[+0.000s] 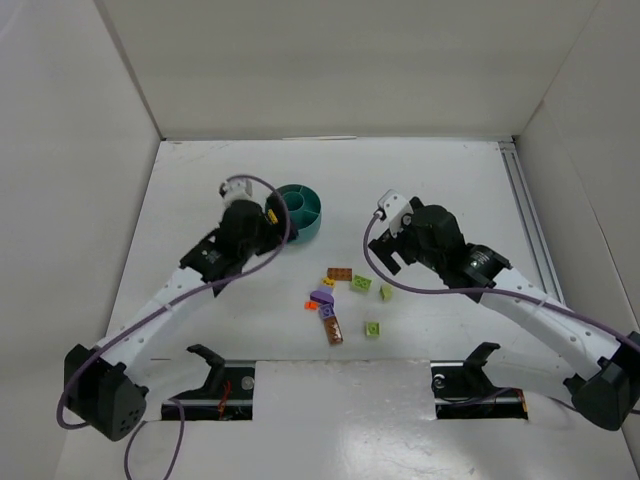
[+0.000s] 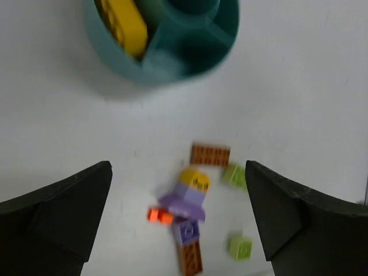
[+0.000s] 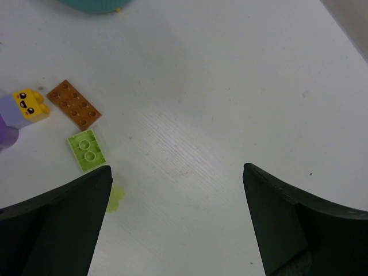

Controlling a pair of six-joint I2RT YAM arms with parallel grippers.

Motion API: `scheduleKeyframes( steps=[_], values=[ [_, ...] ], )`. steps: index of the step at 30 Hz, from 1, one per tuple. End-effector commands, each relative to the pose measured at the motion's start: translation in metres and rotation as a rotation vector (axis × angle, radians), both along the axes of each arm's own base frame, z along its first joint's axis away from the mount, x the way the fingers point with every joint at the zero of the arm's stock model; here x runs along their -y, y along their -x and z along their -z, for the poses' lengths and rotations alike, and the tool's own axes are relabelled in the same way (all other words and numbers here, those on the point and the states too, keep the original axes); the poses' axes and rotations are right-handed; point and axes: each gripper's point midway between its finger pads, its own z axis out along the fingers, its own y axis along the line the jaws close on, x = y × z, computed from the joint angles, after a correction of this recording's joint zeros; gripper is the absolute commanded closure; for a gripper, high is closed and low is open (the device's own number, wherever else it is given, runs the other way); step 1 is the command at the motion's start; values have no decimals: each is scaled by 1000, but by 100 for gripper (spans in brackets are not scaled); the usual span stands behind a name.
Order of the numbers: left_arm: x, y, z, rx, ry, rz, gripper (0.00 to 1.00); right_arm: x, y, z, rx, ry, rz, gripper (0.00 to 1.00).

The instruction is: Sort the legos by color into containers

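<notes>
Our left gripper (image 2: 177, 172) gapes wide and empty, with the teal dish (image 2: 109, 54) at twelve o'clock holding a yellow brick (image 2: 123, 23). Our right gripper (image 3: 177, 172) gapes wide too, a green brick (image 3: 86, 149) at nine o'clock.

No words, numbers, brand names or labels readable in any view.

Clearest printed mark: small black print on face of yellow brick (image 3: 30, 103), dark oval spots like pair of eyes. It is picture, not lettering. Same print shows in left wrist view, too blurred to make out.
</notes>
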Motion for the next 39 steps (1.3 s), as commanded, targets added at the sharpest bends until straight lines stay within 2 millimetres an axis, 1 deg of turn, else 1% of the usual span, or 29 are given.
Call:
scheduleKeyframes(
  steps=[1,2,3,4,5,6,7,8,9,11,12,13,14,15,17,19,20,21,22,23,24,26,27,29,30,31,33,35,39],
  values=[
    [20,70,51,-210,61,-23,0,5,2,2,-11,-72,52,0],
    [22,89,69,-250,61,-24,0,10,4,9,-29,-80,72,0],
    [20,103,82,-285,40,-44,4,12,6,16,-45,-66,73,0],
    [36,125,91,-326,68,-17,6,13,8,22,-66,-73,77,0],
    [40,137,98,-344,72,-10,9,15,7,28,-74,-73,79,0],
    [41,149,115,-372,39,1,14,16,12,39,-91,-65,72,0],
    [54,165,121,-378,22,67,20,14,15,46,-104,-68,57,0],
    [61,171,126,-392,18,81,26,14,17,52,-112,-67,50,0],
    [64,177,141,-424,-36,88,29,14,20,57,-124,-76,48,0],
    [69,186,151,-433,-128,117,36,14,23,64,-143,-77,39,0],
    [69,186,155,-437,-169,101,40,15,23,61,-136,-83,39,0],
    [64,186,163,-458,-262,68,41,16,25,63,-136,-83,39,0],
    [58,180,165,-440,-315,22,43,17,26,67,-143,-77,39,0],
    [56,177,168,-437,-361,7,45,21,26,64,-134,-74,52,0],
    [54,172,175,-443,-457,-26,50,27,26,62,-114,-68,63,0],
    [58,168,182,-442,-511,-19,50,30,24,59,-101,-69,67,0],
    [67,165,183,-433,-503,-1,51,30,25,56,-92,-76,66,0],
    [72,163,183,-425,-509,22,51,31,26,60,-100,-70,67,0],
    [73,159,183,-424,-495,12,51,32,26,57,-96,-81,68,0],
    [70,157,188,-427,-507,12,51,34,27,62,-100,-67,63,0],
    [75,158,191,-433,-484,20,51,34,27,60,-93,-72,62,0],
    [68,153,197,-450,-476,0,51,36,26,59,-92,-72,72,0],
    [68,155,200,-454,-457,7,51,40,25,63,-95,-60,76,0],
    [65,150,198,-452,-436,-13,51,41,25,64,-98,-64,77,0],
    [65,150,198,-446,-423,-11,51,41,25,63,-94,-57,72,0],
    [67,143,196,-423,-409,-26,51,40,27,68,-106,-56,62,0],
    [69,138,195,-412,-407,-13,51,40,24,65,-99,-68,65,0],
    [76,133,194,-386,-415,19,51,43,23,65,-99,-69,75,0],
    [76,127,204,-402,-442,21,52,44,22,65,-98,-66,72,0]
  ],
)
